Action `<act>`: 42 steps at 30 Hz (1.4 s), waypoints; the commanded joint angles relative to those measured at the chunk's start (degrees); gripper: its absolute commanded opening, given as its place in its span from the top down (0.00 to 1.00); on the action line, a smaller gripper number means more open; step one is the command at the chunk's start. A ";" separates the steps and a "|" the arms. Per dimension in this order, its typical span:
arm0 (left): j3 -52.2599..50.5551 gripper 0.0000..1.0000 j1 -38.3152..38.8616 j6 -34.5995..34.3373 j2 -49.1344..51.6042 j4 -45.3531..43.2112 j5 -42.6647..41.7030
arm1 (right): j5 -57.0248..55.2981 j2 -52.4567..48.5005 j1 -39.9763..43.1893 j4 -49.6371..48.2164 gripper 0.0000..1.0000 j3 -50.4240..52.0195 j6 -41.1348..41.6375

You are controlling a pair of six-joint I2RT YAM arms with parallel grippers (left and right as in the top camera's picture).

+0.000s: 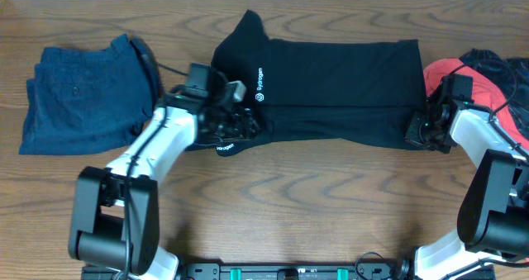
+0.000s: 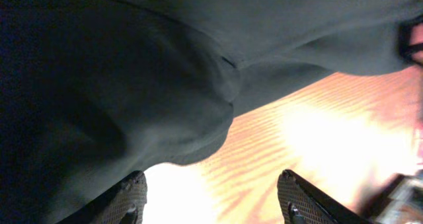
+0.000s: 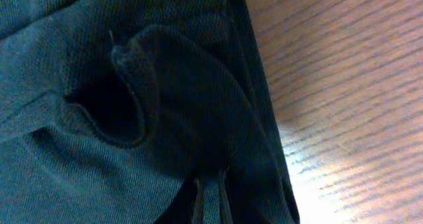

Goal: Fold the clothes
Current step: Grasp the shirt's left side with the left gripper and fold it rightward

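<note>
Overhead, a blue cloth (image 1: 78,98) lay at the far left of the table, and it looked folded. Next to it, my left pincer (image 1: 235,125) sat at the left end of the black polo shirt (image 1: 339,86), by the sleeve with the white letters. Its fingers (image 2: 129,199) were wide apart and held nothing. In the left wrist view the black cloth lay just past them, with bare wood between the tips.

The shirt lay flat across the middle of the table, long from left to right. At its near right corner my right pincer (image 1: 420,131) was pressed together on the hem. The right wrist view showed a fold of cloth running into the tips.

I thought the step was to hold both ends and bring the near edge over. To do it well, my left pincer should take a good bite of the near left edge first. Then both arms should lift together, so the shirt does not twist.

The table (image 1: 273,206) was smooth brown wood, so cloth could slide when pulled. A red cloth (image 1: 446,72) and a dark cloth (image 1: 496,64) lay just beside the shirt's right end, so room was tight there.
</note>
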State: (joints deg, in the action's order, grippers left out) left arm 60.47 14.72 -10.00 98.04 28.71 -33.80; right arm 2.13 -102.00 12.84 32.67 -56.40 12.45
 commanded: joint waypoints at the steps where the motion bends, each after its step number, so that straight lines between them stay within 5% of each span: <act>1: -0.04 0.35 3.87 1.38 0.46 -1.44 8.55 | -0.61 0.61 -0.17 -0.90 0.91 1.07 -0.07; 11: -0.04 0.35 12.15 2.40 1.11 -5.42 20.94 | -0.57 0.61 -0.17 -2.73 0.88 1.36 -0.04; 23: -0.02 0.36 13.25 2.86 9.31 -8.79 21.42 | 2.23 0.61 -0.17 -6.05 0.86 1.36 -0.07; 28: 0.57 0.60 13.22 2.91 8.81 -8.90 21.42 | 2.21 0.61 -0.17 -5.90 0.86 1.36 -0.07; 35: 2.05 0.61 13.22 3.15 4.92 -8.55 21.49 | 2.21 0.61 -0.15 -5.66 0.87 1.36 -0.07; 39: 2.05 0.94 13.22 4.20 3.65 -8.59 22.12 | 2.21 0.61 -0.15 -4.98 0.87 1.36 -0.07; 42: 2.14 0.94 13.22 4.22 2.67 -9.07 25.83 | 2.21 0.61 -0.15 -4.76 0.87 1.36 -0.07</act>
State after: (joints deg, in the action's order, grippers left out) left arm 60.88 27.83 -6.55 102.48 19.81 -11.64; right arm 4.12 -101.78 12.84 27.70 -55.53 12.45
